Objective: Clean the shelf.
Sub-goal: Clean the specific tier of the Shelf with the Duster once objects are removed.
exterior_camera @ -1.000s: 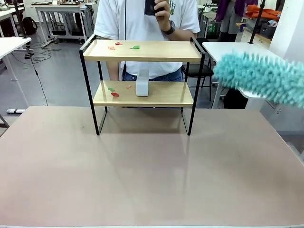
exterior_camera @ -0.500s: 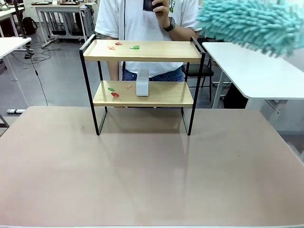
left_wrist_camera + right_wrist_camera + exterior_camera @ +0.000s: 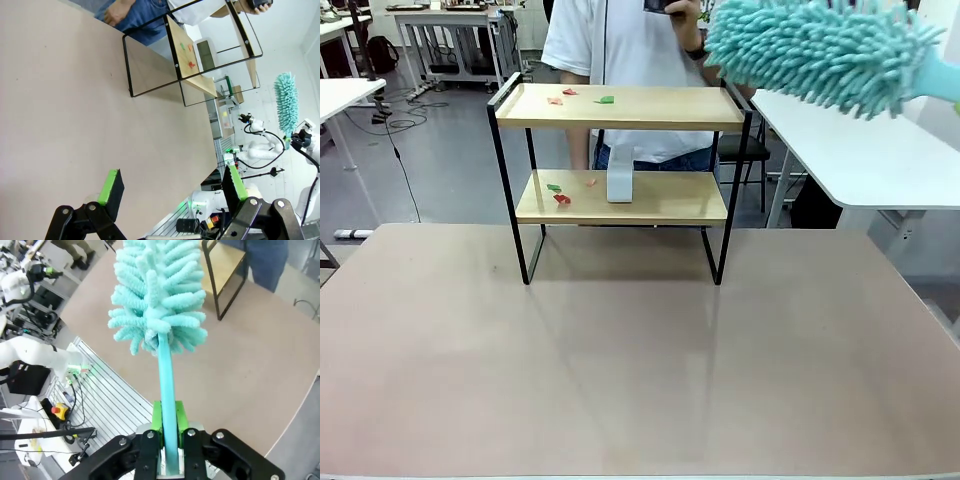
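The shelf (image 3: pixel 620 108), two light wooden boards in a black frame, stands at the far middle of the table. Red and green scraps (image 3: pixel 605 99) lie on its top board, more scraps (image 3: pixel 561 199) and a small white block (image 3: pixel 620 175) on the lower board. A teal fluffy duster (image 3: pixel 820 50) hovers high at the shelf's right end. My right gripper (image 3: pixel 168 427) is shut on the duster's handle (image 3: pixel 166 390). My left gripper (image 3: pixel 172 185) hangs open over bare table, far from the shelf (image 3: pixel 200 50).
A person (image 3: pixel 620 40) stands right behind the shelf, holding a dark object (image 3: pixel 665 6) up. A white side table (image 3: pixel 860 150) stands at the right, another (image 3: pixel 345 95) at the far left. A black chair (image 3: pixel 740 150) is behind the shelf's right end.
The duster has risen from beside the shelf's right side and moved left, now above the top board's right end. The person shifted slightly right.
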`<state>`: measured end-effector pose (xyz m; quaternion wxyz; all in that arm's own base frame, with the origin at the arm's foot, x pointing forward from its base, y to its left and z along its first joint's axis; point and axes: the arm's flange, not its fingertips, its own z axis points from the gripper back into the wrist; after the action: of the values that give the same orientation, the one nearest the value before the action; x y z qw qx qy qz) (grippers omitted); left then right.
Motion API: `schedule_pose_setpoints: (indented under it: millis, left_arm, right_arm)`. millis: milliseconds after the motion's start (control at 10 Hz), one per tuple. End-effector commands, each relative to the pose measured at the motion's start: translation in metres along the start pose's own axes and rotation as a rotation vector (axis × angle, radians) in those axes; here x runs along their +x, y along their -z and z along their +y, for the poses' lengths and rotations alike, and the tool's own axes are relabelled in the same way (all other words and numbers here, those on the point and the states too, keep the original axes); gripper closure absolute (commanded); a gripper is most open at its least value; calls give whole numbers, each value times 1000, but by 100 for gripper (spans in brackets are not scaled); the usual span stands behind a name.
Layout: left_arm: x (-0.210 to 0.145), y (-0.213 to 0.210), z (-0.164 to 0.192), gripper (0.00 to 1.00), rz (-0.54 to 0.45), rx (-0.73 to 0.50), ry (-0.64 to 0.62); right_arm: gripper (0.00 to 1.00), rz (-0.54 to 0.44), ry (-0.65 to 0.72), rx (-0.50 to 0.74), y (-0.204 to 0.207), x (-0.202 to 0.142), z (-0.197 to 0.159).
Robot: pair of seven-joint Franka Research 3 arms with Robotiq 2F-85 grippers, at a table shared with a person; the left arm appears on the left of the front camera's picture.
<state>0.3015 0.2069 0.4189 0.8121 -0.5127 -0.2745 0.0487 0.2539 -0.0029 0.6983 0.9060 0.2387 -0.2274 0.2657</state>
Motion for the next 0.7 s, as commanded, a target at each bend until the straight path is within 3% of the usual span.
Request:
schedule_pose_setpoints:
  millis: [0,300,600]
  left_arm:
    - [0,2,0,0,-17,-24,23]
    - [0,2,0,0,-17,-24,23]
    - [0,2,0,0,-17,-24,23]
  right_arm:
    - [88,-68,-26,-12,26,40,23]
    - [88,12,37,-99,62,119,50]
    - [90,72,95,-173,110,160,53]
